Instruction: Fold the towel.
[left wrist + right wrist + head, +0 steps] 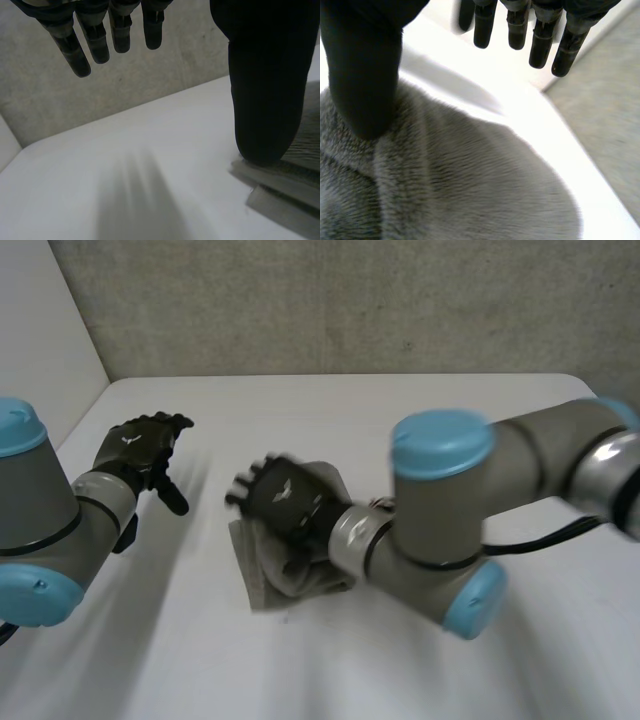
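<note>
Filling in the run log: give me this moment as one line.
towel: folded, on table | left hand: open, apart from towel | right hand: open, over towel

R hand: fingers straight, spread; grey towel under palm, thumb over it; white table past fingertips.

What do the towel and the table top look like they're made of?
Towel: grey cloth, probably terry or microfibre, matte; fine ribbed pile shows. Table: hard, smooth white surface, perhaps laminate or painted board; no visible grain.
</note>
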{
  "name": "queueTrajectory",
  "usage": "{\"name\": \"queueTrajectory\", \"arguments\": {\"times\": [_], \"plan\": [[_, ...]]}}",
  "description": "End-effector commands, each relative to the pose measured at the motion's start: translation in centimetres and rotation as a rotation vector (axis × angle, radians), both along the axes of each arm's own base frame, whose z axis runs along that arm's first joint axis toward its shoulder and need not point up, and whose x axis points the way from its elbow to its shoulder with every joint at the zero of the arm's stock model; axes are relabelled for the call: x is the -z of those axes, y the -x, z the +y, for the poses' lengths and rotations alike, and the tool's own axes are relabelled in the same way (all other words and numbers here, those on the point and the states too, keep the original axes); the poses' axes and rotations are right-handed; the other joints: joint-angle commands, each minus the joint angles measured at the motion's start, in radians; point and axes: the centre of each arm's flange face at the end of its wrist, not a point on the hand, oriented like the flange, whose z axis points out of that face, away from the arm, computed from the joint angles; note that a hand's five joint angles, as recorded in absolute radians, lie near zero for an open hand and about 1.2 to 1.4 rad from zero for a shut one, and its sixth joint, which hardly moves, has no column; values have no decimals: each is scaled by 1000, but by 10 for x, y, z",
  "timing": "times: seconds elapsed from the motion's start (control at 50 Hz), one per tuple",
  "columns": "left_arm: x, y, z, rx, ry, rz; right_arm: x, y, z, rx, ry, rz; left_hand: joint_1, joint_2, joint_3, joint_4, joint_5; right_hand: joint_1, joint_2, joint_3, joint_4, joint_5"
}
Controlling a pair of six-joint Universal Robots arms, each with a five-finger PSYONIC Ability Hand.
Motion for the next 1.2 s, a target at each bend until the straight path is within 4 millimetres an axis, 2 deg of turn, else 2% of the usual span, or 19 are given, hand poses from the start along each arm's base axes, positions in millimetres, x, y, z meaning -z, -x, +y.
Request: {"name": "queueTrajectory", "arguments": {"times": [0.02, 0.06, 0.12, 0.16, 0.18, 0.22, 0.32, 0.5, 0.64, 0.82, 0.9, 0.96, 1.04, 1.06, 1.1, 1.12, 1.16, 1.18, 1.2], "plan": [[-13, 31, 10, 84, 42, 23, -41, 39, -31, 188, -118, -231, 42, 44, 42, 43, 36, -85, -61, -59, -65, -74], [-13, 48, 17, 128, 43, 37, -40, 61, -50, 299, -179, -264, 42, 44, 42, 43, 36, -85, -61, -59, -65, -74], [-12, 60, 22, 159, 43, 46, -41, 69, -57, 356, -211, -285, 42, 44, 42, 43, 36, -85, -61, -59, -65, -74], [-8, 83, 37, 221, 22, 68, -36, 82, -67, 439, -291, -313, 42, 44, 42, 43, 36, -85, -61, -59, -65, -74], [-8, 83, 37, 221, 22, 68, -36, 82, -67, 440, -292, -313, 42, 44, 42, 43, 36, -85, -61, -59, -65, -74], [0, 99, 48, 261, -24, 95, -31, 92, -77, 492, -364, -326, 54, 56, 54, 55, 47, -85, -61, -59, -65, -74], [17, 114, 61, 278, -113, 120, -20, 94, -84, 520, -425, -313, 89, 91, 89, 90, 83, -85, -61, -59, -65, -74], [35, 100, 55, 124, -140, 69, 4, 81, -89, 482, -528, -233, 80, 83, 80, 82, 74, -85, -61, -59, -65, -74], [55, 80, 55, 62, -196, 18, 32, 58, -86, 407, -608, -156, 71, 74, 72, 73, 65, -85, -61, -59, -65, -74], [72, 73, 52, 90, -135, -132, 63, 41, -86, 352, -519, -47, 48, 50, 48, 49, 42, -85, -61, -59, -65, -74], [78, 69, 51, 92, -130, -169, 66, 39, -90, 345, -488, -34, 48, 50, 48, 49, 42, -85, -61, -59, -65, -74], [81, 68, 52, 97, -142, -174, 60, 39, -91, 340, -470, -38, 48, 50, 48, 49, 42, -85, -61, -59, -65, -74], [68, 69, 51, 100, -110, -154, 33, 38, -91, 326, -433, -81, 33, 36, 34, 35, 27, -85, -61, -59, -65, -74], [68, 69, 51, 100, -110, -154, 33, 38, -91, 326, -433, -81, 33, 36, 33, 35, 27, -85, -61, -59, -65, -74], [42, 70, 51, 102, -53, -118, 1, 39, -88, 312, -380, -131, 27, 30, 28, 29, 21, -85, -61, -59, -65, -74], [42, 70, 51, 102, -52, -118, 1, 39, -88, 312, -380, -131, 27, 30, 28, 29, 21, -85, -61, -59, -65, -74], [12, 72, 53, 117, 15, -77, -34, 41, -85, 306, -317, -191, 22, 24, 22, 23, 15, -85, -61, -59, -65, -74], [12, 72, 53, 117, 15, -77, -34, 41, -85, 306, -316, -191, 21, 24, 22, 23, 15, -85, -61, -59, -65, -74], [-4, 71, 54, 117, 53, -57, -52, 43, -83, 303, -289, -232, 13, 15, 13, 14, 6, -85, -61, -59, -65, -74]]}}
